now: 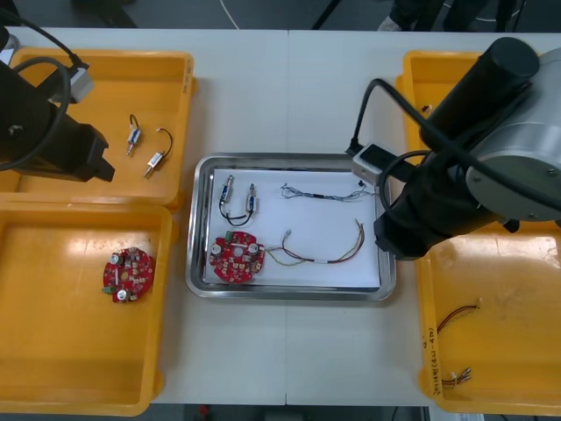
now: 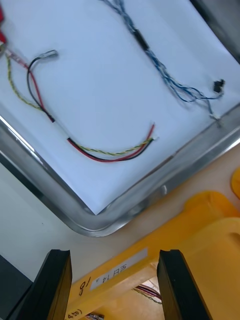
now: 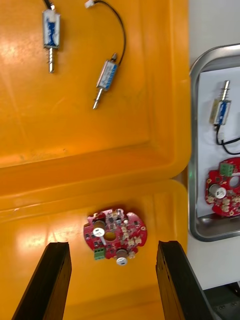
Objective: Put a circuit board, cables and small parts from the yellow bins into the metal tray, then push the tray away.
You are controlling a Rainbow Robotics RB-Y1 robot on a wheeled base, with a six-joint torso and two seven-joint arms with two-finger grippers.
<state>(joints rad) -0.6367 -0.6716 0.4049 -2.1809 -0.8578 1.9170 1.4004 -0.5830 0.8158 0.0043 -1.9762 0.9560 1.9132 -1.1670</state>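
Metal tray (image 1: pixel 289 294), worktop centre: I log circuit board (image 1: pixel 236 258), two small metal parts (image 1: pixel 239 193), blue-and-white cable (image 1: pixel 320 195) and red-and-yellow cable (image 1: pixel 320 254) inside. Right pincer (image 2: pixel 114 270): wide open, empty, over yellow bin rim (image 2: pixel 200 220) beside the tray's corner. Left pincer (image 3: pixel 112 260): wide open, empty, above a left bin (image 3: pixel 60 125).

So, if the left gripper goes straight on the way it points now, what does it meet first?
Most likely the upper left yellow bin, near the wall between the two left bins: it lies about centred ahead of the open left gripper. How far off, I cannot tell.
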